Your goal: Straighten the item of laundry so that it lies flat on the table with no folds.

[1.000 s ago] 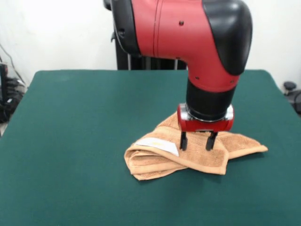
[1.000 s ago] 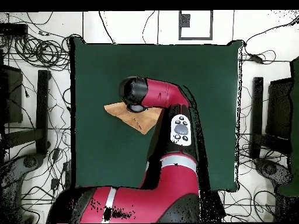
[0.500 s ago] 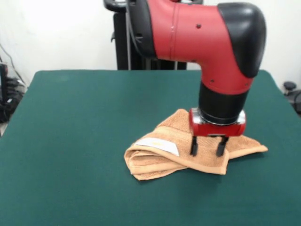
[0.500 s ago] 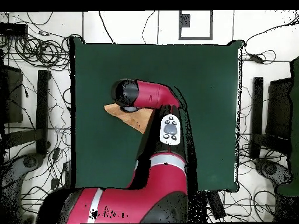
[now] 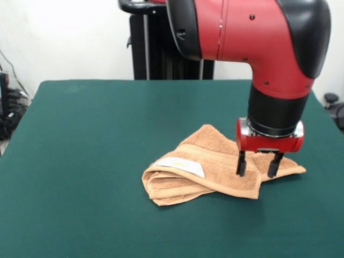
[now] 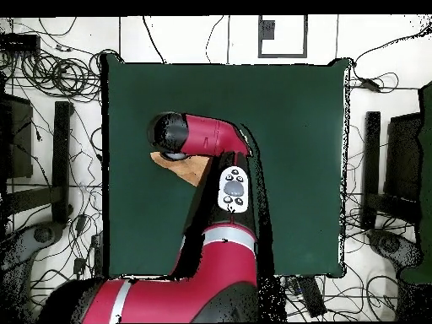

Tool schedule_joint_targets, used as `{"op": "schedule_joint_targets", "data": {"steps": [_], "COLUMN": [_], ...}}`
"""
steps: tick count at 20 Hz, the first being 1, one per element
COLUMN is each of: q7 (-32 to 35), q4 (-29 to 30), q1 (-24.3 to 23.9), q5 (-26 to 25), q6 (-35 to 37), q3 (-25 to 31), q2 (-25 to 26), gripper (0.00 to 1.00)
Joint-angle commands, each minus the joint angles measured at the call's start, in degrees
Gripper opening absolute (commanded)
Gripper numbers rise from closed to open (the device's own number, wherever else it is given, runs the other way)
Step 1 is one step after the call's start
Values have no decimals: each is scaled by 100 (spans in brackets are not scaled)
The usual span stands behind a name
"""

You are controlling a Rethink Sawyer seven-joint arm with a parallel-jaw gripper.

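The item of laundry (image 5: 209, 172) is a tan-orange terry towel, crumpled and folded over itself on the dark green table (image 5: 97, 140), with a white label (image 5: 180, 166) on its upper left fold. My gripper (image 5: 257, 167) hangs open over the towel's right end, its two black fingers just above or touching the cloth with nothing between them. In the overhead view the arm covers most of the towel (image 6: 190, 171), and the gripper itself is hidden under the wrist.
The table's green top (image 6: 295, 126) stretches wide on all sides of the towel. Cables and black stands (image 6: 63, 143) crowd the floor beyond the table's edges. A black post (image 5: 156, 54) stands behind the table's far edge.
My gripper has slid sideways along the towel from near its middle to its right end in the front view, staying open. The towel has kept its shape and place.
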Motion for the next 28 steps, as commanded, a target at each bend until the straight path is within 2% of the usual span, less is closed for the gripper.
{"op": "schedule_joint_targets", "data": {"steps": [1,16,24,28], "q7": [1408,1323,1841,2058], "q4": [722,893,1007,871], "q1": [-32,-145,205,403], "q5": [251,142,444,650], "q6": [-636,-1222,-1033,-768], "q3": [380,322,163,21], "q2": [73,372,241,381], "gripper": [100,100,100,100]}}
